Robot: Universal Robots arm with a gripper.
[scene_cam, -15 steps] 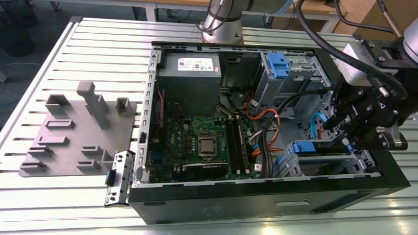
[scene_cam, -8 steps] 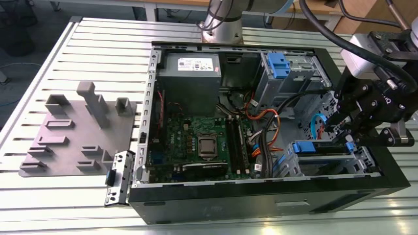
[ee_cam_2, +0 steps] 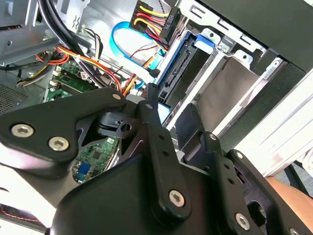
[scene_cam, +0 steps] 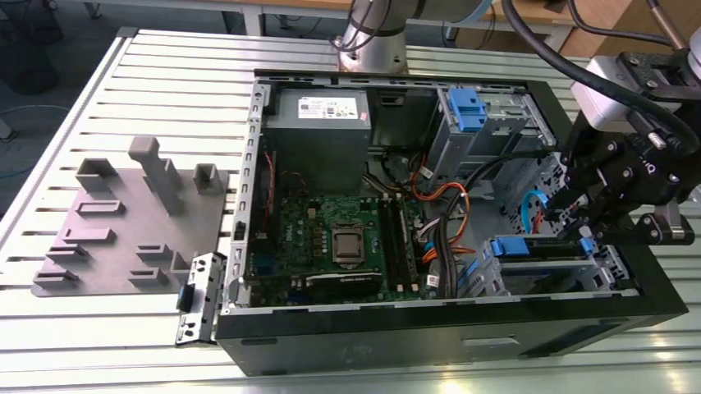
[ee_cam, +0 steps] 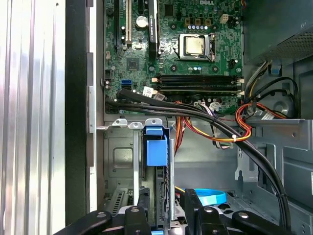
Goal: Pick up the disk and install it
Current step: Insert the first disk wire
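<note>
Slatted desk (scene_cam: 131, 345), open PC case (scene_cam: 438, 336) toward its edge on the exterior view's right. Hand (scene_cam: 579, 234) down at the drive cage (scene_cam: 553, 277), grip state can't tell. Disk (ee_cam_2: 183, 64) sits in cage slot, blue rail showing.

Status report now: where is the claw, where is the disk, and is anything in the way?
Claw low over drive cage, close on disk. Disk on edge in cage, blue rail showing. Blue cable close beside.

Disk (ee_cam_2: 180, 67) prob. mostly hidden in bay (ee_cam_2: 230, 93).
</note>
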